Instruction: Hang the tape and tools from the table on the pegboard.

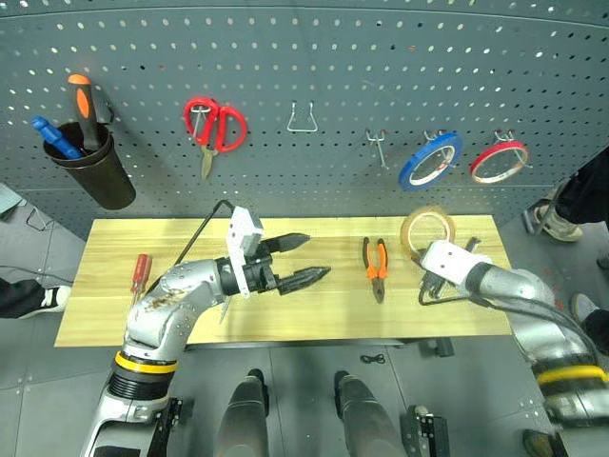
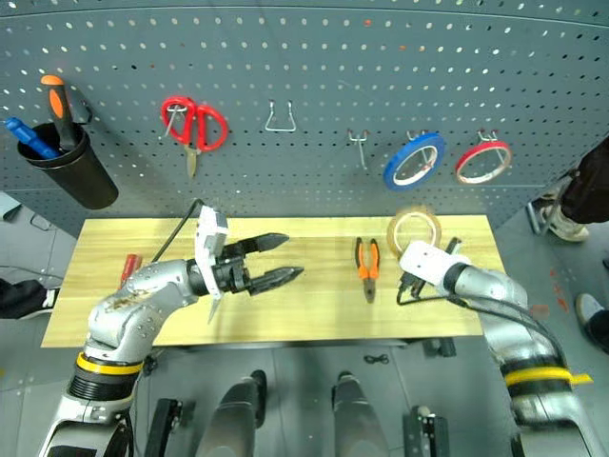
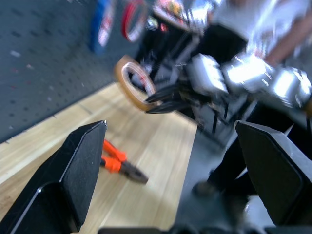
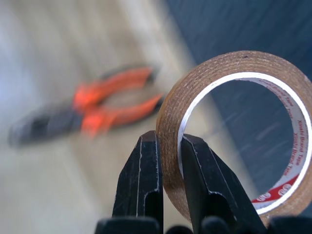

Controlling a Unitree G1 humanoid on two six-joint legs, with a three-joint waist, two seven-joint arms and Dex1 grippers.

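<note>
My right gripper (image 4: pixel 168 146) is shut on the rim of the tape (image 1: pixel 427 228), a tan-yellow ring held upright above the right end of the table (image 1: pixel 333 309), just in front of the pegboard (image 1: pixel 333 67). Orange-and-black pliers (image 1: pixel 375 268) lie flat on the planks to the left of the tape. A slim red-handled screwdriver (image 1: pixel 140 276) lies near the table's left end, beside my left arm. Over the table's middle, my left gripper (image 1: pixel 317 257) stands open and holds nothing, pointing right toward the pliers.
On the pegboard hang red-handled scissors (image 1: pixel 215 125), a blue roll (image 1: pixel 430 159) and a red roll (image 1: pixel 498 161). A bare wire hook (image 1: pixel 303 119) and a small hook (image 1: pixel 378 146) sit between them. A black cup (image 1: pixel 93 169) with an orange-and-black screwdriver hangs at the left.
</note>
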